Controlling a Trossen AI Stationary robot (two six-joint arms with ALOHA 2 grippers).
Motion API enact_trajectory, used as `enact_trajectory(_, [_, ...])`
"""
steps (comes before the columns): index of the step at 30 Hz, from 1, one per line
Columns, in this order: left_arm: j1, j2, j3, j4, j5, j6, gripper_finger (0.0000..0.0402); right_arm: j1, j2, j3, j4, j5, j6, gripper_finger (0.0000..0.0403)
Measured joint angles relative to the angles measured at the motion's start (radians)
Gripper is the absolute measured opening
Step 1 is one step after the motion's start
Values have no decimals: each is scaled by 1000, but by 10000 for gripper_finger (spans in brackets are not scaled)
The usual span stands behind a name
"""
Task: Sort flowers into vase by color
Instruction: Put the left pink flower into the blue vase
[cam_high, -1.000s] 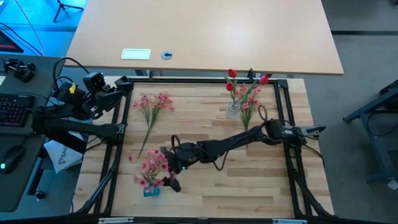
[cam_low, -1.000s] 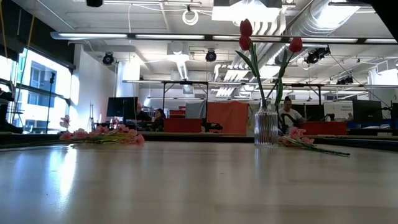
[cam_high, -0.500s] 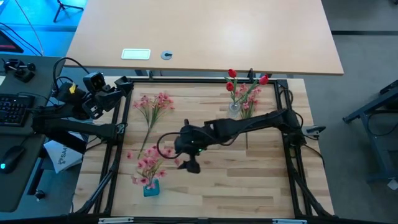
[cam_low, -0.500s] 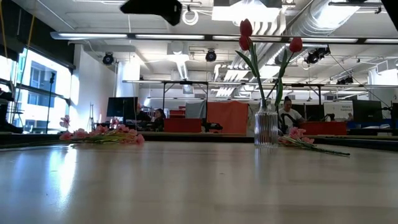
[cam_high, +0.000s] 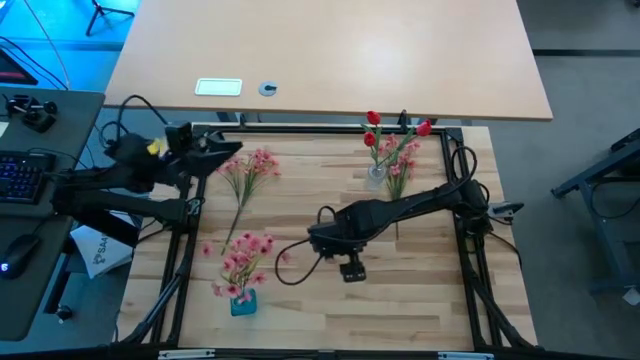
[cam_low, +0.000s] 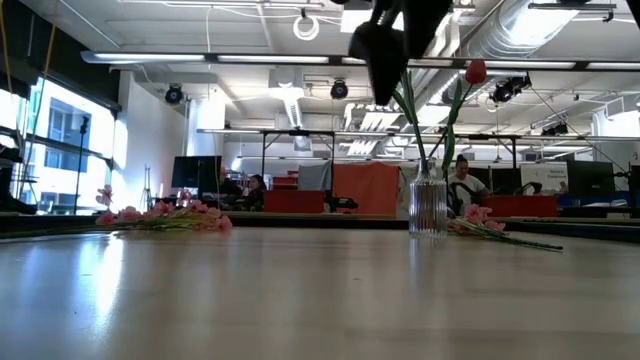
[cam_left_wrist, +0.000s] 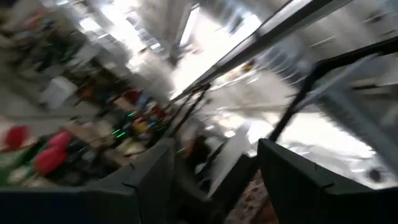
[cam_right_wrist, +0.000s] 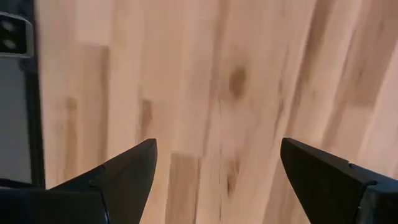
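Observation:
In the high view a pink spray (cam_high: 243, 262) stands in a small blue vase (cam_high: 240, 306) near the table's left front. A second pink spray (cam_high: 250, 168) lies flat at the far left. A clear vase (cam_high: 377, 176) at the far right holds red-bud flowers (cam_high: 372, 119), and a third pink spray (cam_high: 400, 165) lies beside it. My right gripper (cam_high: 352, 272) (cam_right_wrist: 217, 143) hangs open over bare wood at mid-table. My left gripper (cam_high: 232, 150) (cam_left_wrist: 214, 146) is open, just left of the far-left pink spray.
A black frame (cam_high: 300, 130) borders the work area. Bare wood (cam_high: 420, 290) lies to the right of the right gripper. A keyboard (cam_high: 25, 175) and mouse sit off the table's left. In the low view the right gripper (cam_low: 395, 40) hangs high, in front of the clear vase (cam_low: 428, 205).
My right gripper has drawn away from the blue vase toward the table's right, sinking; the pink spray stays standing in that vase. My left gripper has swung from the left frame toward the far-left pink spray.

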Motion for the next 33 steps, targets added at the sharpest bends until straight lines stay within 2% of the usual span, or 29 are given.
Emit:
enact_trajectory(3, [46, 15, 55, -171, -14, -10, 218, 3, -3, 0, -72, 10, 39, 325])
enact_trajectory(6, [93, 40, 135, -347, 34, -16, 218, 8, -11, -7, -109, 43, 75, 313])
enact_trajectory(8, [115, 60, 185, -472, 79, 2, 218, 10, -39, -69, -79, 43, 115, 305])
enact_trajectory(11, [132, 88, 244, -648, 98, 44, 218, 15, -138, -275, 36, 35, 246, 294])
enact_trajectory(14, [151, 99, 275, -811, 73, 79, 218, 35, -287, -528, 157, 20, 460, 287])
enact_trajectory(16, [169, 98, 276, -938, 24, 90, 218, 51, -385, -677, 242, -16, 640, 285])
enact_trajectory(19, [204, 103, 273, -1144, -113, 87, 218, 86, -524, -852, 407, -44, 876, 284])
enact_trajectory(22, [239, 113, 236, -1305, -223, 15, 218, 124, -628, -977, 558, -1, 1004, 284])
enact_trajectory(24, [258, 116, 186, -1384, -226, -68, 218, 141, -675, -1041, 628, 35, 1033, 284])
enact_trajectory(28, [263, 116, 38, -1407, -153, -236, 218, 148, -725, -1140, 721, 51, 1002, 284])
enact_trajectory(33, [240, 129, -163, -1332, -71, -439, 218, 137, -732, -1223, 836, -24, 888, 284])
